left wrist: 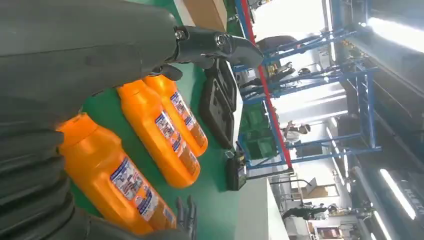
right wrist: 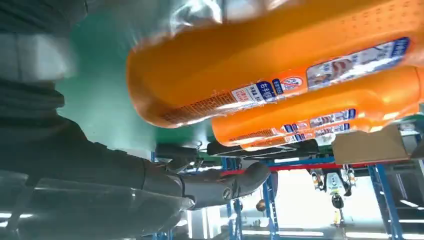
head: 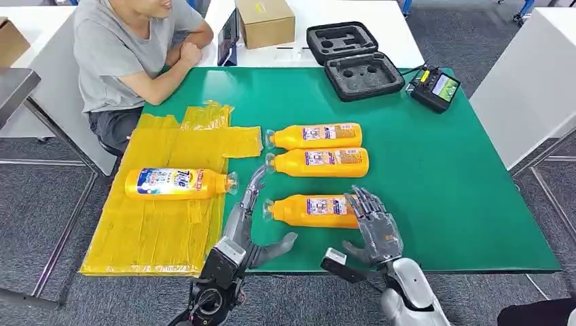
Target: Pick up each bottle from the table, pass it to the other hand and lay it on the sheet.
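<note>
One bottle (head: 178,183) lies on sheet (head: 156,224); we count three bottles (head: 319,163) left on bench (head: 435,190). Right robot hand (head: 372,227) spread wide at nearest bottle (head: 314,210); left robot hand (head: 253,227) wide, empty, beside its cap.

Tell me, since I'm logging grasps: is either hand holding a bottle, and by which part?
Nothing is held. The right hand hovers open at the nearest bottle's base end; the left hand is open near its cap.

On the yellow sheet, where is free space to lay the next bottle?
The yellow sheet is bare in front of the bottle already on it, toward the robot, and behind it near the person. Crowded: the three bottles on the green table.
</note>
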Tool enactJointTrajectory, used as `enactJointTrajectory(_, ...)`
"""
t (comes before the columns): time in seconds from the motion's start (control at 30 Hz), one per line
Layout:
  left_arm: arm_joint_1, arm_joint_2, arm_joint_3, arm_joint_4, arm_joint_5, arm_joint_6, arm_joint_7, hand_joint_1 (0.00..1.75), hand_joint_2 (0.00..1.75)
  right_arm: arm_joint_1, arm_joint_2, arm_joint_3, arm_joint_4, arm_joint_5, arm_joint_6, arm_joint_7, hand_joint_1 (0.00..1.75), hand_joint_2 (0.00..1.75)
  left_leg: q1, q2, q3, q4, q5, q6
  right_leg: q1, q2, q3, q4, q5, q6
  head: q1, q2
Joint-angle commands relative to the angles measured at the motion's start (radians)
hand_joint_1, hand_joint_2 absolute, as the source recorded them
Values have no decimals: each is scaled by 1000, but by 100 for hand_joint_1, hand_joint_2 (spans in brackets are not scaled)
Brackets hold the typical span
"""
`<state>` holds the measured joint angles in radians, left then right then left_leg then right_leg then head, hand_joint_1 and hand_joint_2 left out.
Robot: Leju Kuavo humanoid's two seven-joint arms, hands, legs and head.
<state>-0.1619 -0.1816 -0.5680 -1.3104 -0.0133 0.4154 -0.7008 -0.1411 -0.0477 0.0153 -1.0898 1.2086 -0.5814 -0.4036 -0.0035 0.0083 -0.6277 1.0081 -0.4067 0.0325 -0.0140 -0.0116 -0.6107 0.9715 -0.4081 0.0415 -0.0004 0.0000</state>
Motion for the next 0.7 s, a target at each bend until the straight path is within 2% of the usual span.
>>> enactJointTrajectory(0.03, -46, 8, -16, 63, 11, -4, 3, 0, 175, -137, -10, 52, 231, 26, -30, 6, 0, 175, 1, 1, 6, -1, -2, -2, 1, 2, 5, -1, -1, -2, 0, 0)
enactJointTrajectory(0.13, -46, 8, -16, 63, 11, -4, 3, 0, 175, -137, -10, 52, 231, 26, -30, 6, 0, 175, 1, 0, 5, -1, -1, -2, 0, 1, 5, -1, -1, -1, 0, 0)
enactJointTrajectory(0.47, -29, 19, -7, 43, 14, 34, 3, 0, 175, -298, 8, 119, 489, 46, -61, -4, 0, 175, 1, 2, 4, -1, -1, -1, 0, 3, 3, -1, 0, -1, 0, 0)
enactJointTrajectory(0.7, -23, 20, -4, 41, 12, 40, 3, 0, 175, -336, 14, 132, 560, 53, -26, 17, 0, 175, 1, 2, 6, -1, -1, -1, 1, 3, 6, -1, -1, -2, 0, 0)
